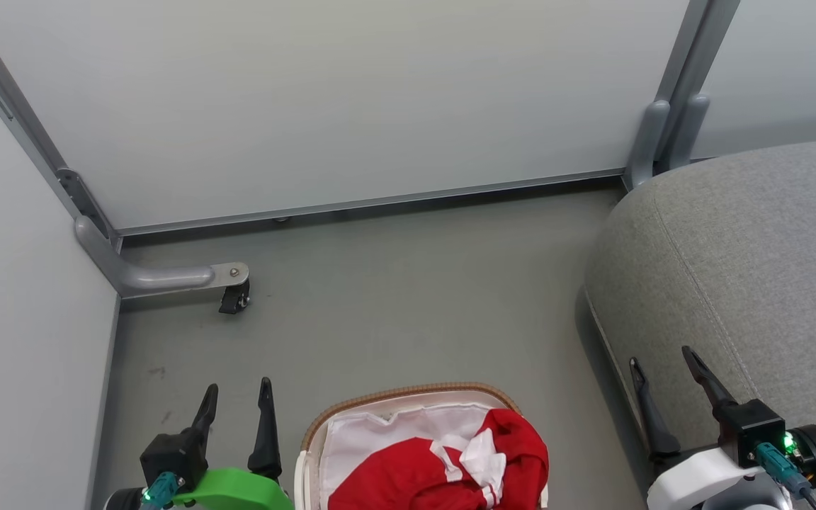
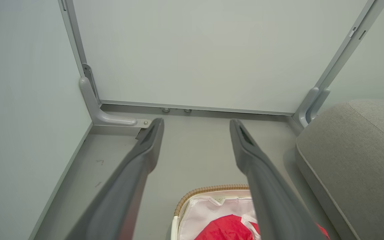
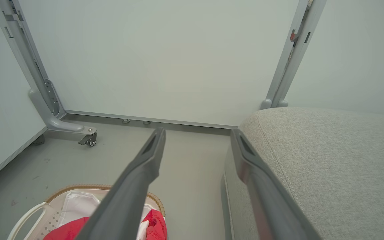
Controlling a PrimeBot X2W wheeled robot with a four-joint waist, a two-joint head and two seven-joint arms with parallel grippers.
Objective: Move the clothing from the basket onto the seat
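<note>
Left fingers (image 2: 135,173): seen spread wide, nothing gripped, nothing touched. Bare floor (image 1: 415,297) is seen through the gap.
Left gripper (image 1: 236,388): located at the lower left of the head view, fingers pointed away from the robot, just left of the basket (image 1: 408,390) and apart from it. A green wrist part (image 1: 238,490) is seen behind the fingers.
Right fingers (image 3: 138,173): likewise spread wide, nothing held.
Right gripper (image 1: 661,358): located at the lower right of the head view, over the rounded near-left edge of the seat (image 1: 748,269). Contact with the fabric cannot be told. A white wrist housing (image 1: 698,478) is seen behind it.
Clothing (image 1: 408,474): red with white bands, found bunched in the basket, piled toward the basket's right side up to the rim. White liner (image 1: 358,439) is left exposed at the far left part.
Basket: set on the floor between the two grippers, left of the seat and apart from it, cut off by the bottom edge of the head view. A white side handle (image 3: 25,216) is visible in the right wrist view.
Seat: grey, stitched seam along the top, placed against the pale partition panels (image 1: 351,99).
Castor foot (image 1: 234,297) of the partition frame is seen on the floor, well apart from the basket.
</note>
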